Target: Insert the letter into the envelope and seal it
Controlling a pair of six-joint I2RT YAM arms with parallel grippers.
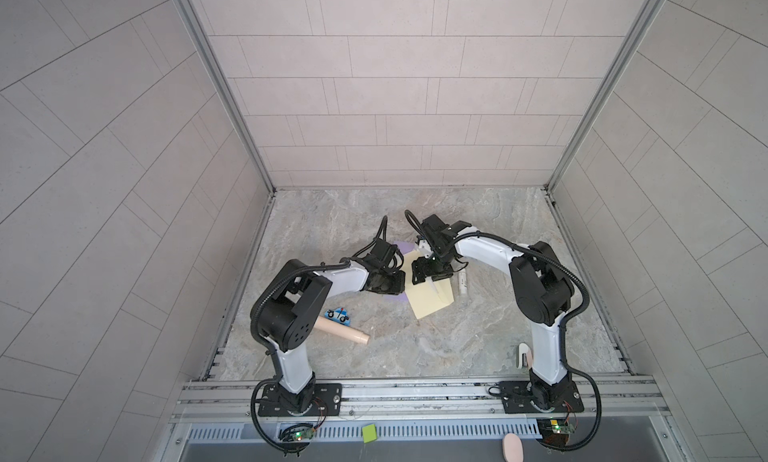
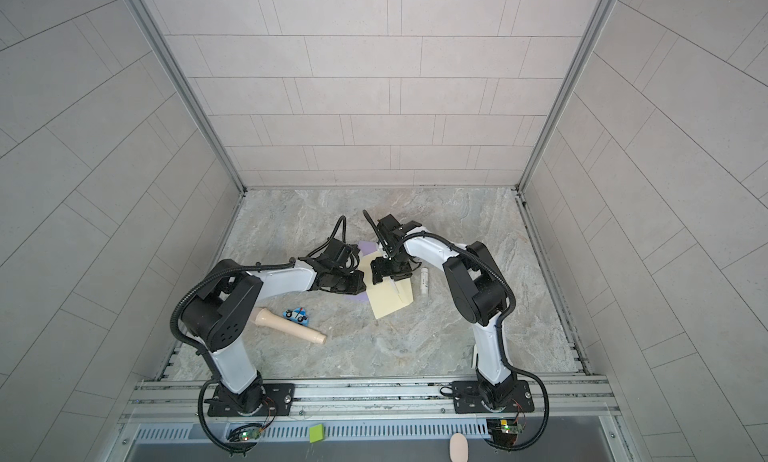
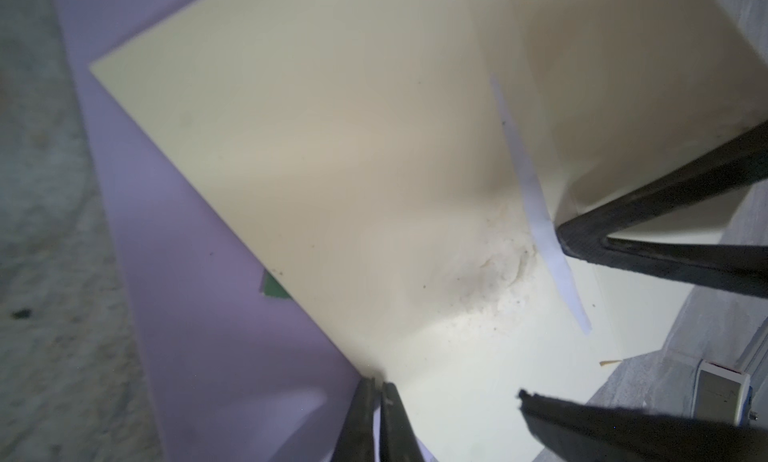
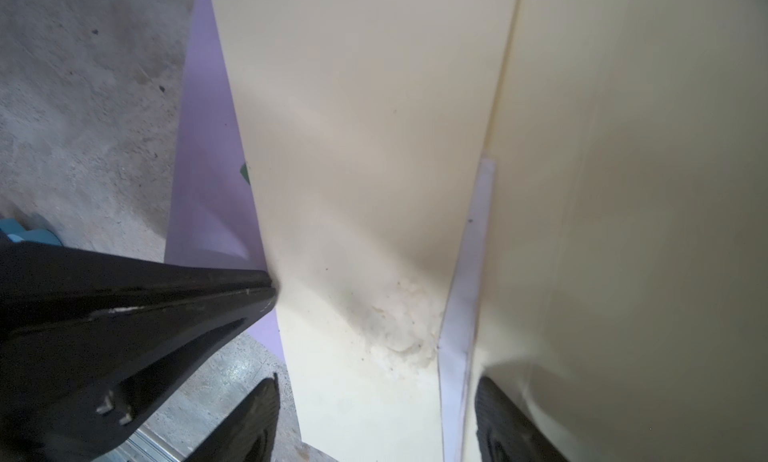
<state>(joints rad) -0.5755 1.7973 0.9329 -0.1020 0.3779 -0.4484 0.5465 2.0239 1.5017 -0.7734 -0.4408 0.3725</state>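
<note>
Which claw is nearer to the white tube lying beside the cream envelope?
Right. The right claw hovers open over the envelope's side next to the white tube. The left claw is shut at the envelope's opposite edge, farther away.

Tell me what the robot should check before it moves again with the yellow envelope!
1. Left claw shut at the edge of the envelope: ok.
2. What it pinches there, the envelope or the purple sheet: cannot tell.
3. Right claw open, one finger on each side of the white strip: ok.
4. Purple sheet inside the envelope: not ok, it lies underneath and sticks out.
5. Flap stuck down: not ok, the white strip shows bare.
6. White tube out of the way: ok, it lies beside the envelope.
</note>
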